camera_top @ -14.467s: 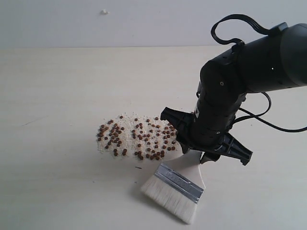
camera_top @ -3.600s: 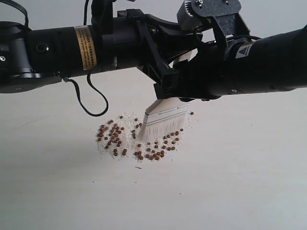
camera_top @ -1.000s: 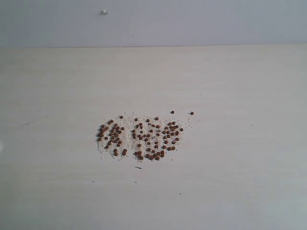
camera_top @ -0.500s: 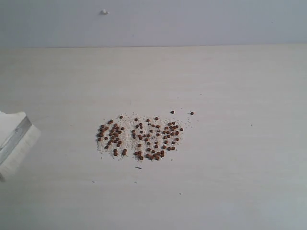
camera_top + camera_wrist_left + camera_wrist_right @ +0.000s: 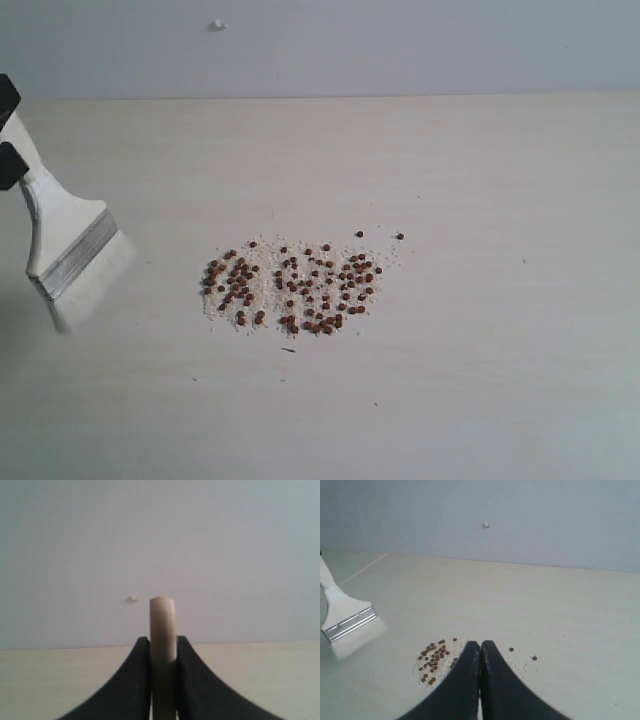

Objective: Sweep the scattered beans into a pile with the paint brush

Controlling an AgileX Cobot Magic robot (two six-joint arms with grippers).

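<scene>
Left gripper point(image 5: 163, 644) clamps the pale wooden handle of the paint brush point(image 5: 68, 250) between its black fingers point(image 5: 142, 652). It holds the brush tilted over the left side of the desk point(image 5: 480, 380), bristles lowermost. Whether the blurred bristles touch the desk cannot be told. The beans point(image 5: 292, 285) lie mid-desk in a loose, wide patch with whitish crumbs, well apart from the brush. Two stray beans point(image 5: 400, 236) sit just beyond the patch, toward the far edge. The right gripper point(image 5: 480, 652) is closed on nothing back from the beans.
</scene>
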